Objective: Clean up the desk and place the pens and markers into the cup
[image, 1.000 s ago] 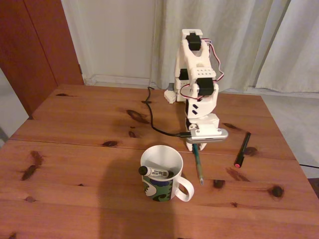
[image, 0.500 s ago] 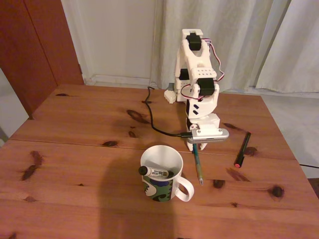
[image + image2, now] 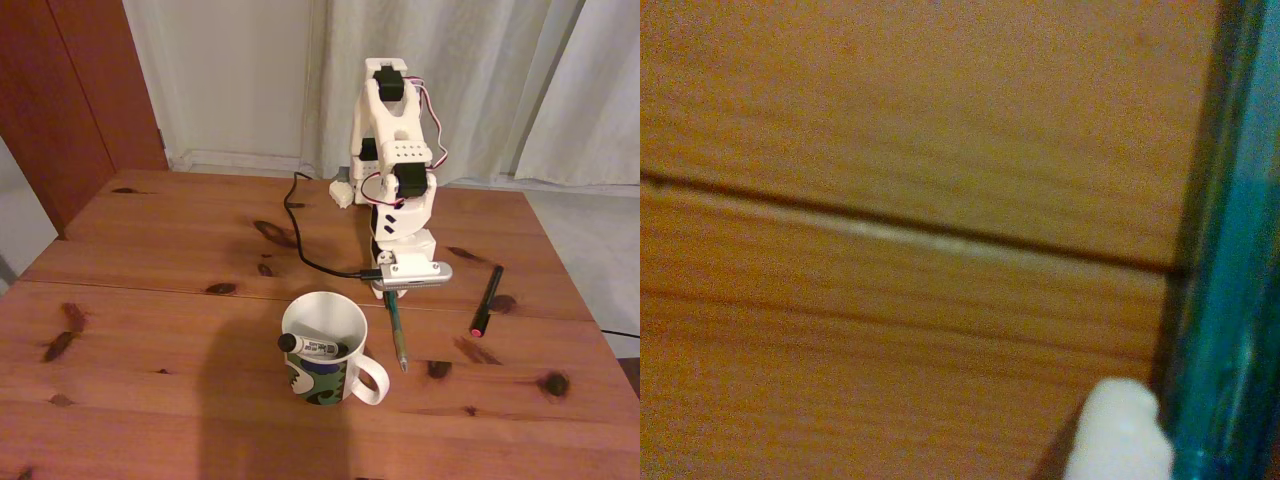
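Beside cup: slim teal-green pen, silver tip, on desk.

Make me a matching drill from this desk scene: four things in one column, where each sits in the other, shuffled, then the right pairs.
Things:
1. white-barrelled marker
2. teal-green pen
3. black pen
4. black cable

Places, in the fixed view:
A. flat on the desk, far right
B. inside the cup
C. just under the gripper, right of the cup
D. trailing over the desk from the back edge to the arm

Pairs: 1-B, 2-C, 3-A, 4-D
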{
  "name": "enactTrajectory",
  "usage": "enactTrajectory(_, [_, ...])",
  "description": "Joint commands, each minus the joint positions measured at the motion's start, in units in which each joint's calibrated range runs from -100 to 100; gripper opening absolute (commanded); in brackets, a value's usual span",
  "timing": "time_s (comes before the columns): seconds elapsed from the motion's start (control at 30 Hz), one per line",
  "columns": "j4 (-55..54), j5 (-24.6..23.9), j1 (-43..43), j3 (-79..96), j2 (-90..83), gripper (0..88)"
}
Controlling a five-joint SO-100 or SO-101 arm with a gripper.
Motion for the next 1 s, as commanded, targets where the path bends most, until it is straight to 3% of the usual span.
enactTrajectory(0.0, [-0.4, 0.2, 0.2, 0.5, -0.2, 12.7])
enactTrajectory(0.3, [-0.5, 0.1, 0.4, 0.8, -0.2, 11.9])
enactTrajectory(0.43, [-0.5, 0.0, 0.4, 0.9, -0.2, 0.0])
enactTrajectory(0.97, [-2.6, 0.4, 4.8, -6.7, -1.4, 0.8])
